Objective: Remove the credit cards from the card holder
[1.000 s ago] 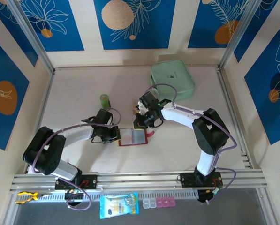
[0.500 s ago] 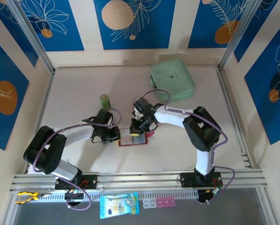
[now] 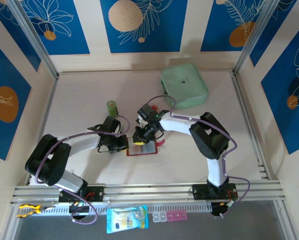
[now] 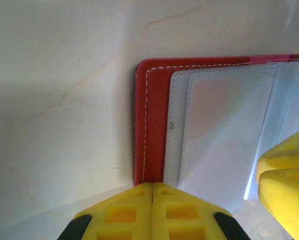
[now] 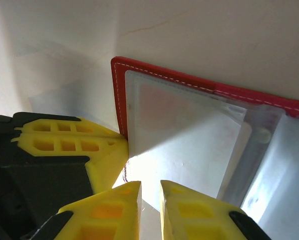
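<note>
Swinging in from 1 o'clock, the right gripper [image 3: 140, 137] now hangs over the 10 o'clock part of the open card holder [image 3: 147, 149], which lies flat near the middle of the bench [image 3: 84, 90]. Its fingers have gone from pressed together to narrowly parted above the clear sleeves [image 5: 189, 125], probably to nip a card's edge. The left gripper [image 3: 124, 144] keeps its fingers pressed together on the red cover's [image 4: 152, 125] 9 o'clock edge, apparently pinning the holder against sliding; whether the faintly pink sleeve holds one of the credit cards I cannot tell.
</note>
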Tool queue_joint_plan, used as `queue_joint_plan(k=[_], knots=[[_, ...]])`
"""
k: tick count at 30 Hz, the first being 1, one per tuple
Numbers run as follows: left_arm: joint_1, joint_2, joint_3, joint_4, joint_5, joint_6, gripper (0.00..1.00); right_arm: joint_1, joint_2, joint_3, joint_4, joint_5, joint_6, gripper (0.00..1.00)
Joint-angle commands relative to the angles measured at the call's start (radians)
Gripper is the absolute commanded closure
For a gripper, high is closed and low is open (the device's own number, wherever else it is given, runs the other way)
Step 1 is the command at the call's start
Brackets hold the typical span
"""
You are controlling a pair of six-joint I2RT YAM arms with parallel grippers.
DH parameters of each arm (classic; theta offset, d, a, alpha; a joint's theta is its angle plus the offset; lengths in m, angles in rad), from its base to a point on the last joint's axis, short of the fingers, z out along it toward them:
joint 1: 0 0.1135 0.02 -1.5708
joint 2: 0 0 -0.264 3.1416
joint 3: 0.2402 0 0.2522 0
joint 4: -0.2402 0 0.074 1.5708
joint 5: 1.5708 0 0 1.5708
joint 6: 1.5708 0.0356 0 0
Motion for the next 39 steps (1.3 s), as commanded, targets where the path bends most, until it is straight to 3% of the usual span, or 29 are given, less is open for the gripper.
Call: queue_joint_plan(k=[1,13,26,39], knots=[[0.013,0.011,-0.005,-0.032,-0.012,0.018,0.98,0.009,0.024,0.023,-0.009,-0.037,0.015,0.8],[0.013,0.008,-0.005,-0.034,-0.013,0.018,0.98,0.011,0.053,0.028,-0.021,-0.054,0.017,0.77],[0.014,0.014,-0.003,-0.04,-0.014,0.021,0.98,-0.009,0.023,0.015,-0.103,0.026,-0.009,0.74],[0.014,0.014,0.014,-0.051,-0.014,0.024,0.98,-0.065,-0.032,-0.106,0.064,-0.104,-0.02,0.74]])
